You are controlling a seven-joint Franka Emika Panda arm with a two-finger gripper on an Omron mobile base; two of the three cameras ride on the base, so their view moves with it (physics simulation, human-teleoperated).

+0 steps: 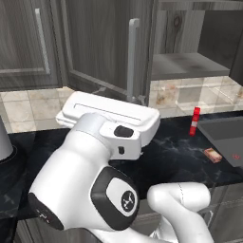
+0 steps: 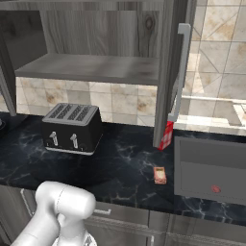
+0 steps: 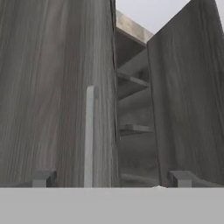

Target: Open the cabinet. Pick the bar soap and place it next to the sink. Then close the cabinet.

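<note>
The cabinet [image 1: 187, 65] stands open, both doors swung out and its pale shelf [image 2: 91, 67] bare. The bar soap [image 1: 213, 155] [image 2: 160, 175], a small tan-pink block, lies on the black counter just left of the sink [image 1: 223, 130] [image 2: 206, 153]. In the hand view my gripper [image 3: 112, 178] is open, fingertips wide apart with nothing between them. It faces the left door [image 3: 48, 87], whose silver bar handle [image 3: 89, 135] rises just ahead, between the fingertips. In the left base view the same door [image 1: 99, 42] and handle [image 1: 133, 57] stand above my white hand.
A slim red-and-white bottle [image 1: 194, 121] [image 2: 166, 134] stands at the back of the counter, below the right door's edge [image 2: 181, 72]. A black toaster [image 2: 72, 127] sits left of it. Base cabinet fronts run under the counter edge.
</note>
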